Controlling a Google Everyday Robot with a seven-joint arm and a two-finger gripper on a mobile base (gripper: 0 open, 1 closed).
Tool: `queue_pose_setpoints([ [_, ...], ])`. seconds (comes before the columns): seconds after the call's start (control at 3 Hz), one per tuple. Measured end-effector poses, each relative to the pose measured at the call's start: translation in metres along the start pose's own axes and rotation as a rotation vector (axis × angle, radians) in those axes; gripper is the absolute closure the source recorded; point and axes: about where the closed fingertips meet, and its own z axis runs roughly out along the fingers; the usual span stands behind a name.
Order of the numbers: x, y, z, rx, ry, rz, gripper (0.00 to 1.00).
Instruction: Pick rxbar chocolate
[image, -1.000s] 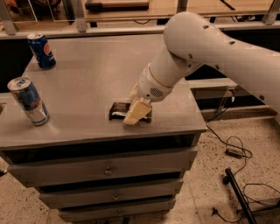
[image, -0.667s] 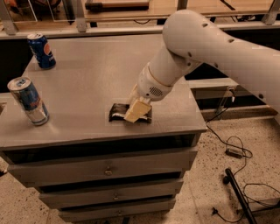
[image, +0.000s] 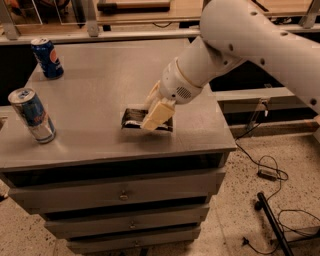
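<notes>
The rxbar chocolate (image: 131, 118), a flat bar in a dark wrapper, is held just above the grey cabinet top (image: 100, 80) near its front right. My gripper (image: 151, 118) is closed on the middle of the bar, reaching in from the right on the white arm (image: 240, 40). It covers the bar's centre, so only the bar's left end and a bit of its right end show. The bar is lifted a little off the top.
A blue drink can (image: 47, 58) stands at the back left and a second blue and silver can (image: 32, 115) at the front left edge. Drawers (image: 120, 192) sit below the top. Cables (image: 267, 172) and a black stand lie on the floor to the right.
</notes>
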Motion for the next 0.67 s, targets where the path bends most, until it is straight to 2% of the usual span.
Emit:
queue_pose_setpoints([
  [0.33,-0.0399,-0.0057,-0.0317,0.026,-0.060,-0.090,1.00],
  [0.67,-0.0399,-0.0057,-0.0317,0.026,-0.060,-0.090,1.00],
])
